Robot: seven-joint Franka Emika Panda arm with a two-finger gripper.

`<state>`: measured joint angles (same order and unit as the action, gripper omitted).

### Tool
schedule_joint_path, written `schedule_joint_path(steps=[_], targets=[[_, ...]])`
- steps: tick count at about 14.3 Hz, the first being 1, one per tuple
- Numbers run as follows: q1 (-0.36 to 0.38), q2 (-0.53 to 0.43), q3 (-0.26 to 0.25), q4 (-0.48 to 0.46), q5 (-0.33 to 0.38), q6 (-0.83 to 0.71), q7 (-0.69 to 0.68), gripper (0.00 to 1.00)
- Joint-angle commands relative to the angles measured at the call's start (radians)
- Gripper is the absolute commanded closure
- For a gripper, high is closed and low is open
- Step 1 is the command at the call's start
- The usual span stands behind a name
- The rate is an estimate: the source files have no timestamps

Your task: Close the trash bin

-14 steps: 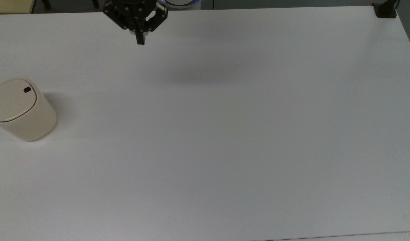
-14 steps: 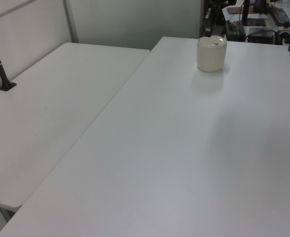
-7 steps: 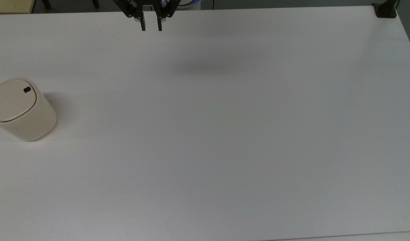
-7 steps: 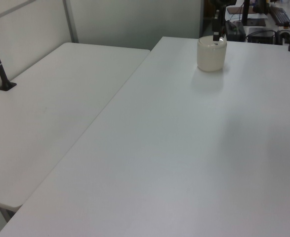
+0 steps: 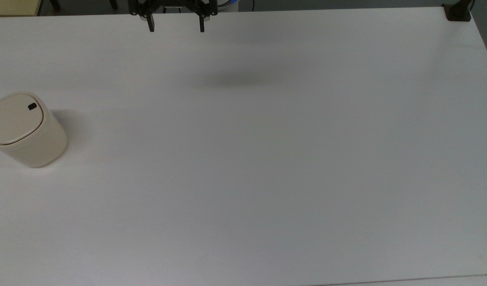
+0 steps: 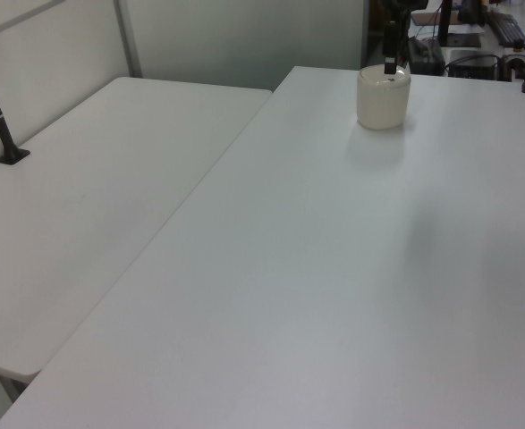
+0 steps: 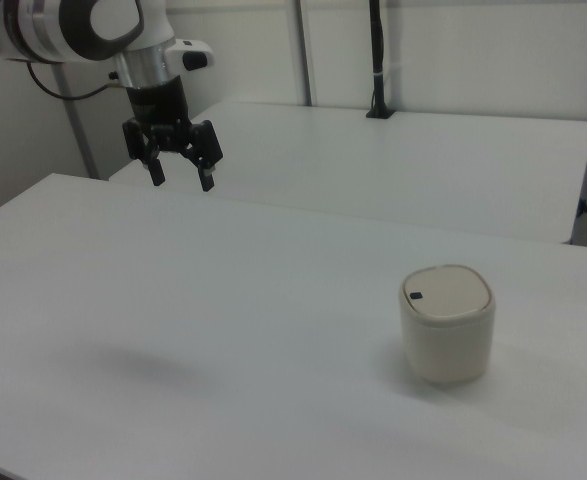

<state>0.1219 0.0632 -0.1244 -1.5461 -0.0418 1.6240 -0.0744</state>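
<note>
While the trash bin (image 5: 27, 129) sits upright at the top view's left edge of the counter (image 5: 267, 159), the pincer (image 5: 175, 28) hangs at the far edge, fingers spread wide, holding nothing. Left view: bin (image 6: 383, 96) upright near the far end. Right view: pincer (image 7: 181, 180) released, above the counter, well apart from the bin (image 7: 447, 323), black button (image 7: 414, 295) on its lid

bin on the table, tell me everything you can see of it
The bin is a small cream-beige tub with rounded-square sides, plastic by its look. Its flat lid lies shut, flush in the rim, with a small black button near one edge. It stands upright on the white table near the top view's left edge. Only the table touches it.
</note>
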Motion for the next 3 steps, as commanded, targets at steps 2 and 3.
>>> schedule_joint_path(steps=[2, 3], targets=[[0.008, -0.028, -0.017, -0.026, -0.015, -0.012, -0.010, 0.00], [0.008, -0.029, -0.017, -0.026, -0.015, -0.018, -0.011, 0.00]])
